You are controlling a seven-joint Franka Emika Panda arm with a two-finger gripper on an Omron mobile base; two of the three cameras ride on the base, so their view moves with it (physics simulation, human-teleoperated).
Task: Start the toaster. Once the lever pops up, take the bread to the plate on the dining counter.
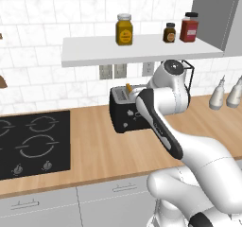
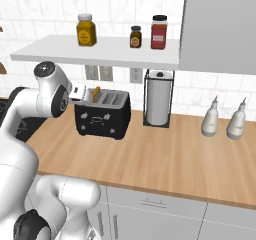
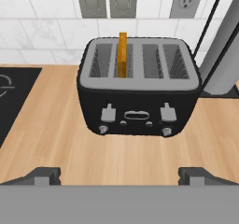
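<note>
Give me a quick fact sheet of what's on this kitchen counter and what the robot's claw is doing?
toaster: black, silvery top, on the wood counter
bread: upright in a left slot, sticking up
levers: both up
gripper: open, facing the toaster front, holding nothing
hob: left of toaster
paper towel roll: right of toaster
shelf: three jars

Glossy white rounded arm (image 1: pixel 163 103), dark joint bands, black-capped elbow, dark grey fingertips (image 3: pixel 44 175).
</note>
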